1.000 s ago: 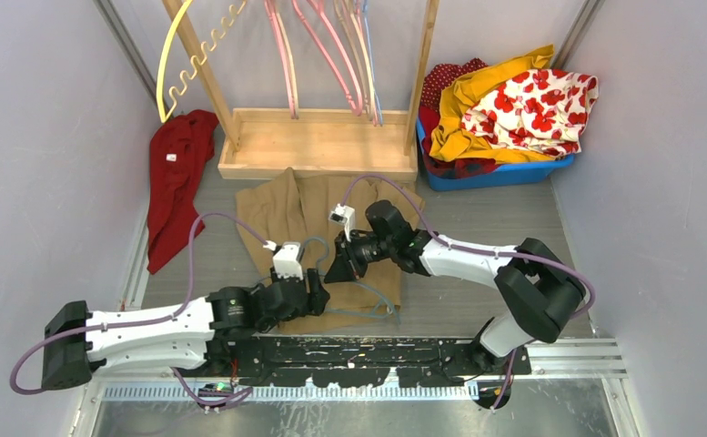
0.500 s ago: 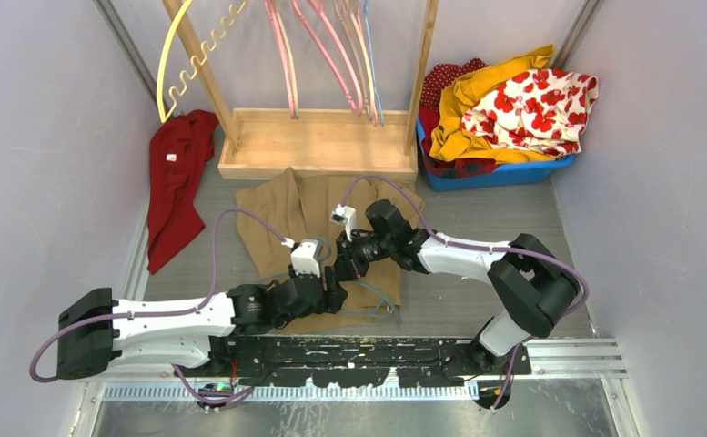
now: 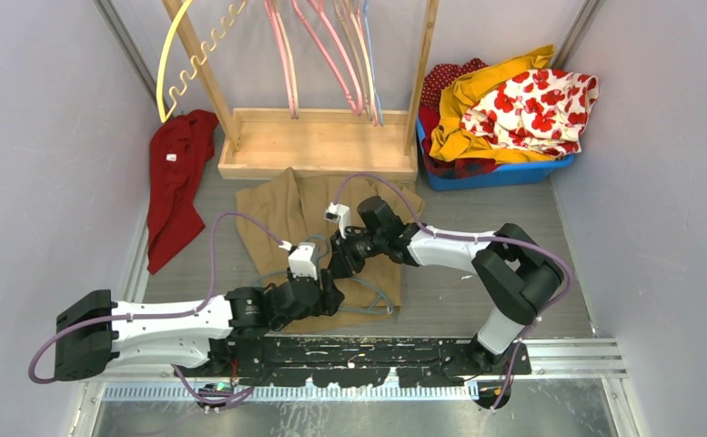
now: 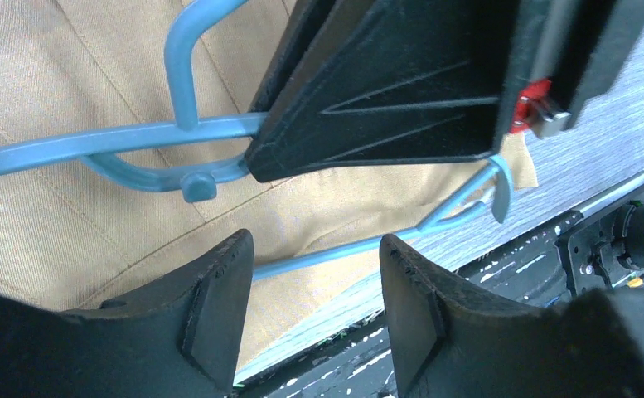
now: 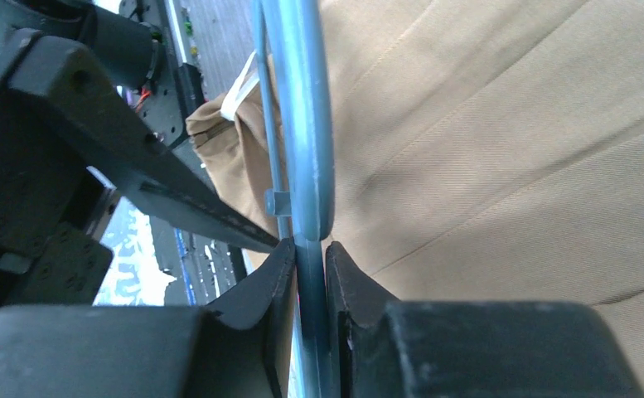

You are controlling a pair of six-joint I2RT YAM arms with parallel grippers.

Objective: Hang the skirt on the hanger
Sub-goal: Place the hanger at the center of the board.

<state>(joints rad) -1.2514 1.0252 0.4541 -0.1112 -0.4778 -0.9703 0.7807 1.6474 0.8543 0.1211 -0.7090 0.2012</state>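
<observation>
Top view: flat tan cloth skirt (image 3: 281, 214) on the grey counter (image 3: 477, 228), at 6 o'clock from the wooden rack (image 3: 318, 141). On its near part, a thin blue plastic hanger (image 3: 384, 302).

Left wrist view: left jaws wide open, holding nothing, just at 6 o'clock of the hanger (image 4: 119, 141) and skirt (image 4: 70, 66).

Right wrist view: right jaws pinched shut on the hanger's (image 5: 306, 124) bar, right over the skirt (image 5: 484, 166).

The skirt (image 3: 277, 214) is plain tan; the hanger (image 4: 119, 139) on it is pale blue. At the left edge lies a dark red garment (image 3: 175, 177). In the far right corner, a blue bin (image 3: 513, 171) holds mustard-yellow cloth (image 3: 477, 96) and white fabric (image 3: 536, 109) printed with red flowers.
</observation>
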